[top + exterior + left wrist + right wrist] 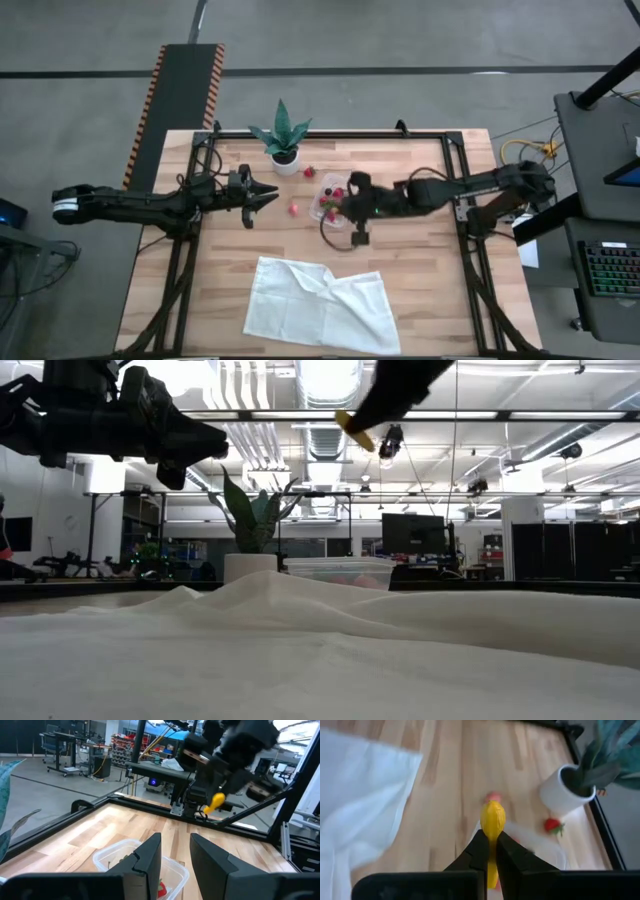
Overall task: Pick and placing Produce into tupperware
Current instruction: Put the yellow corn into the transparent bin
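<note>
The right gripper (491, 845) was clamped on a small yellow fruit piece (492, 820) above the small clear plastic tupperware (329, 199), which already held some red pieces, while one red strawberry piece (294, 208) lay loose on the wooden table (420, 290) and the left gripper (175, 855) waited nearby, its fingers apart and empty.

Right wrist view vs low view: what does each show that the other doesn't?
Only the right wrist view: a loose strawberry on the wood beside the white pot. Only the low view: the left gripper hanging above the table, and the room's ceiling lights. Both: the right gripper shut on the yellow piece, the plant pot, the white cloth and the tupperware.
</note>
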`<control>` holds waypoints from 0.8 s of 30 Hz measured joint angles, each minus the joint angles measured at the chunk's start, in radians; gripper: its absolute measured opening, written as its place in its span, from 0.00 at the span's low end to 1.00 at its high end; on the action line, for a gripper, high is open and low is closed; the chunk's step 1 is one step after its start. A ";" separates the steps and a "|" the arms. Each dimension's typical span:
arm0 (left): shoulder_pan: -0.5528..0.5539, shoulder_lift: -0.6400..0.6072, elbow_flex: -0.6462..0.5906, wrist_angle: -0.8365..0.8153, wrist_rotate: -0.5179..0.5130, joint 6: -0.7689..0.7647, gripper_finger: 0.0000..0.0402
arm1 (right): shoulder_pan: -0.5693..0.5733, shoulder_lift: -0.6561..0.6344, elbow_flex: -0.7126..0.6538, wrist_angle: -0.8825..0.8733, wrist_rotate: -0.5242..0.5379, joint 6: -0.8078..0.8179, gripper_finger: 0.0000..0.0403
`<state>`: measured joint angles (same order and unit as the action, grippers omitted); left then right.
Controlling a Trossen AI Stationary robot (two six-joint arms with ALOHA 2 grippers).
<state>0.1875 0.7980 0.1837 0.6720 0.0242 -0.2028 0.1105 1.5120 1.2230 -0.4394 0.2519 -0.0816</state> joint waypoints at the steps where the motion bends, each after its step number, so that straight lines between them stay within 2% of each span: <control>1: 0.000 0.000 0.000 0.000 0.000 0.000 0.22 | -0.018 0.000 0.000 0.027 -0.019 0.002 0.03; 4: 0.000 0.000 0.000 0.000 0.000 0.002 0.22 | -0.065 0.000 0.000 0.075 -0.053 0.000 0.03; 9: 0.000 0.000 0.000 -0.002 0.001 0.003 0.22 | -0.113 0.000 0.000 0.095 -0.054 -0.031 0.03; 24: 0.000 0.000 0.000 -0.009 0.002 0.006 0.22 | -0.204 0.001 -0.036 0.228 -0.051 0.021 0.03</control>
<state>0.1875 0.7979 0.1837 0.6635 0.0265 -0.1967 -0.0935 1.5127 1.1869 -0.2113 0.2006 -0.0602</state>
